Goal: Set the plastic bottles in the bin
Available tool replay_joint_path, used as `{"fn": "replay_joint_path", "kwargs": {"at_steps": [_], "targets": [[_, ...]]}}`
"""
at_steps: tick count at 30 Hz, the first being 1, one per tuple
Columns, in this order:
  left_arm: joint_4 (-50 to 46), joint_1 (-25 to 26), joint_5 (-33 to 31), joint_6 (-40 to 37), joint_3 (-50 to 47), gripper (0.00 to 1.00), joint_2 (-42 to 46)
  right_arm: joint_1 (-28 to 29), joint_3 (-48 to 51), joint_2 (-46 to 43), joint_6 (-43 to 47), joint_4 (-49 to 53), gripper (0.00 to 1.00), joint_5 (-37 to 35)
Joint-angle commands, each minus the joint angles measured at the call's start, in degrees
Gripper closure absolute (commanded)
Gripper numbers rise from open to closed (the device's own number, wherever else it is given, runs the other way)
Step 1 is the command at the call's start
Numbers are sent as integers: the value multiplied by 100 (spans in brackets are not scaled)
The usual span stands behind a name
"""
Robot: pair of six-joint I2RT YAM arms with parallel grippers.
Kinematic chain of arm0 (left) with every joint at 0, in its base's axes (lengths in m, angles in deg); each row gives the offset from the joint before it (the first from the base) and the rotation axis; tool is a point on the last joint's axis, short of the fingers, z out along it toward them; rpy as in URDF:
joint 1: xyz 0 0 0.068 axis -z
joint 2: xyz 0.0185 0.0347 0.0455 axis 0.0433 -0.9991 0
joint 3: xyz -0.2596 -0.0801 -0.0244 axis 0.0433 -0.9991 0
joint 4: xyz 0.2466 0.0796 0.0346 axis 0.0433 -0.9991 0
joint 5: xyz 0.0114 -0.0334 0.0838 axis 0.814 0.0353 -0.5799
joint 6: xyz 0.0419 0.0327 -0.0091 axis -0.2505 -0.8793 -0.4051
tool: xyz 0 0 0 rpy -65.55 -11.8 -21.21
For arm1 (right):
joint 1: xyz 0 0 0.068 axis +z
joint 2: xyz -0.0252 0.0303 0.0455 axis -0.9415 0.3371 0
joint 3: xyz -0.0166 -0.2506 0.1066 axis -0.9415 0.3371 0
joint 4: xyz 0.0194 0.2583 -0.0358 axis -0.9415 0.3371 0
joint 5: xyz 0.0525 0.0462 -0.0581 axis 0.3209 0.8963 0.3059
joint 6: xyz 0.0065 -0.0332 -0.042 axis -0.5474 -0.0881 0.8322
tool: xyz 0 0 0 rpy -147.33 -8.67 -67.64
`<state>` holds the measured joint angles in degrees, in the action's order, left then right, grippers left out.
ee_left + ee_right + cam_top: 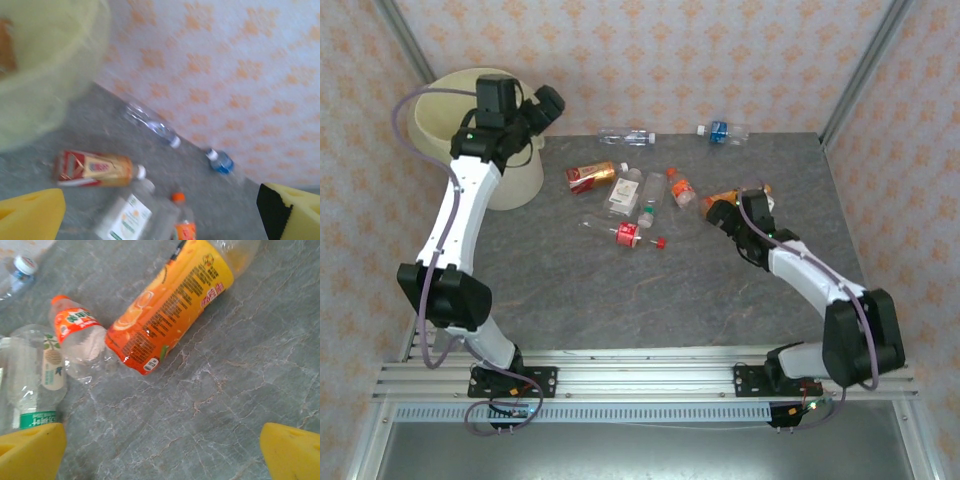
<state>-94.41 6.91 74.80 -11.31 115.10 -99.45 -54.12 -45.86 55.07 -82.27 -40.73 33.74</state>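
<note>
Several plastic bottles lie on the grey table. A red-and-tan labelled bottle [590, 176] [92, 169], a white-labelled clear one [625, 192] [127, 220] and an orange-capped one [680, 187] [184, 225] are near the middle. My left gripper [545, 102] [160, 220] hangs open and empty beside the bin [430, 115] [40, 65], above its right rim. The right gripper [725, 212] [162, 455] stands open over bare table, just short of a big orange-labelled bottle [170, 305] [748, 194]. To that bottle's left lie a small orange-labelled bottle [75, 330] and a clear green-labelled one [35, 375].
A clear bottle [625, 137] [150, 122] and a blue-labelled bottle [720, 131] [220, 161] lie along the back wall. A red-labelled bottle [625, 233] lies nearer the front. Patterned walls close the table at the back and sides.
</note>
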Motion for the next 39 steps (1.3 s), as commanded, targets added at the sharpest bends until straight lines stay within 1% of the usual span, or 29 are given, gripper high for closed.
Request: {"fn": "replay_joint_path", "kwargs": {"at_steps": [1, 3, 4, 5, 7, 11, 14, 16, 19, 22, 25, 29, 32, 34, 39], "targets": [[381, 408, 252, 254, -695, 0, 561, -16, -440, 420, -335, 396, 1, 103], [472, 765, -18, 384, -1284, 0, 878, -16, -585, 633, -460, 274, 1, 323], [470, 958, -263, 556, -1593, 0, 1009, -16, -619, 703, -532, 202, 1, 409], [516, 1113, -470, 766, -1869, 0, 1108, -12, -624, 741, -604, 103, 1, 460], [743, 1315, -687, 1304, -2511, 0, 1244, -11, -566, 759, -730, -61, 1, 482], [1165, 1471, -779, 2249, -3564, 0, 1241, -18, -423, 649, -740, -152, 1, 492], [1268, 1556, -776, 2733, -3901, 0, 1042, -11, -277, 499, -672, -97, 1, 524], [1148, 1569, -563, 2842, -3862, 0, 791, -10, -167, 376, -628, -48, 1, 510], [631, 1584, -259, 2895, -3586, 0, 328, -15, 23, 120, -577, 79, 1, 450], [688, 1596, -160, 3198, -3637, 0, 71, -15, 332, -161, -631, 49, 1, 315], [930, 1597, -202, 3526, -3704, 0, -107, -17, 582, -394, -679, -18, 1, 167], [704, 1595, -316, 3740, -3398, 0, -486, -14, 737, -643, -664, -21, 1, 6], [500, 1597, -379, 3709, -3121, 0, -795, -16, 754, -793, -561, 112, 1, -91], [356, 1596, -408, 3713, -3014, 2, -951, -17, 738, -913, -436, 249, 1, -180], [358, 1596, -524, 3820, -3154, 8, -1094, -21, 834, -1152, -183, 458, 1, -443]]}}
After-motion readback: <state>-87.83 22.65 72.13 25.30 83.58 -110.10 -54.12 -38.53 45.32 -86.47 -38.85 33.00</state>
